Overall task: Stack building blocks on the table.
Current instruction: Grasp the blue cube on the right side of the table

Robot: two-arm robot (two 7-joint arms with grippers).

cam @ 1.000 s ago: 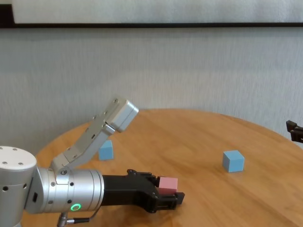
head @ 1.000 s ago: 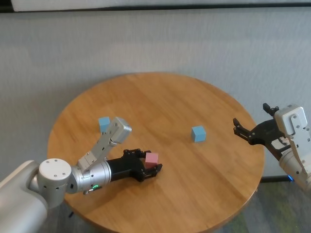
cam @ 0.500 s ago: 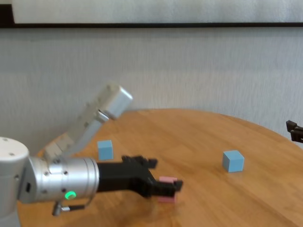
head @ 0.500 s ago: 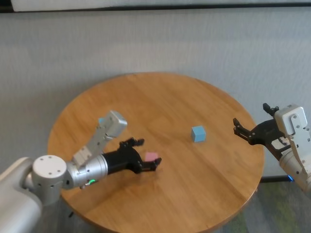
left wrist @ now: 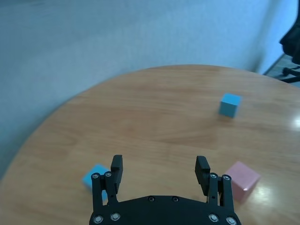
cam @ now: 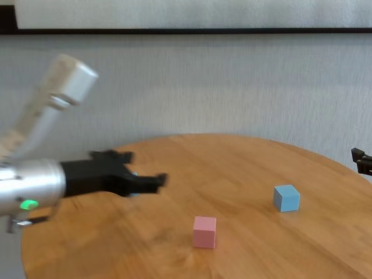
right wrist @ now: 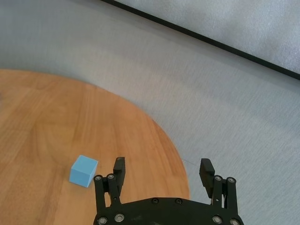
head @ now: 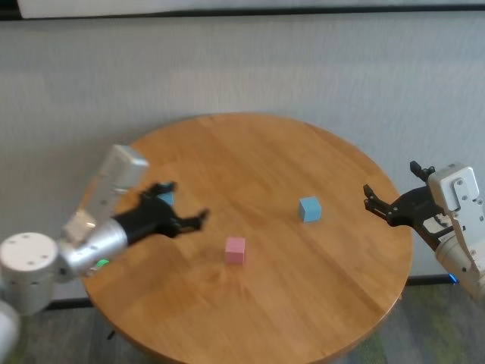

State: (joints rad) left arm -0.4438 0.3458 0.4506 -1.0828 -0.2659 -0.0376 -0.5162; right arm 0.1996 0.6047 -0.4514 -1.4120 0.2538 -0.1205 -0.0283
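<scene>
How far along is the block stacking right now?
Done: the pink block sits alone mid-table. In hand: nothing; the open left gripper hovers by one blue block, the right gripper is open at the table's edge. Left: all stacking; the other blue block is separate.

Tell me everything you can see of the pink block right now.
The pink block is a small matte pale-pink cube with plain faces. It sits flat and upright on the wooden table, a little toward the near side of the middle, alone, with nothing stacked on it and nothing touching it. The open left claw hangs to its left, apart from it. Both blue blocks stand well away.
</scene>
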